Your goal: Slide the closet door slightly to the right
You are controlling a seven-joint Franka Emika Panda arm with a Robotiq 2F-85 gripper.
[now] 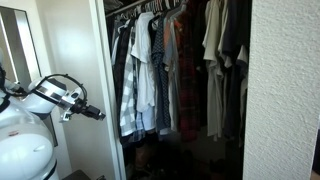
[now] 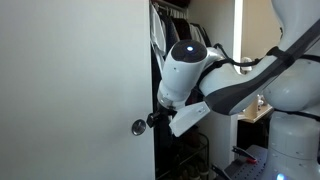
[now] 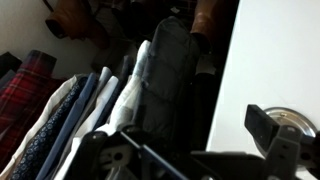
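Note:
The closet door is a tall plain white panel, seen in both exterior views and at the right of the wrist view. Its small round silver pull sits low near the door's edge. My gripper is at that edge, level with the pull. In the wrist view the gripper is open. One dark finger is in front of the door face beside the pull, and the other is on the closet side of the edge.
The open closet holds several hanging shirts and jackets, close to the gripper. A rough-textured wall bounds the opening on the far side. A narrow mirrored panel stands beyond the door. The robot's white base is beside the door.

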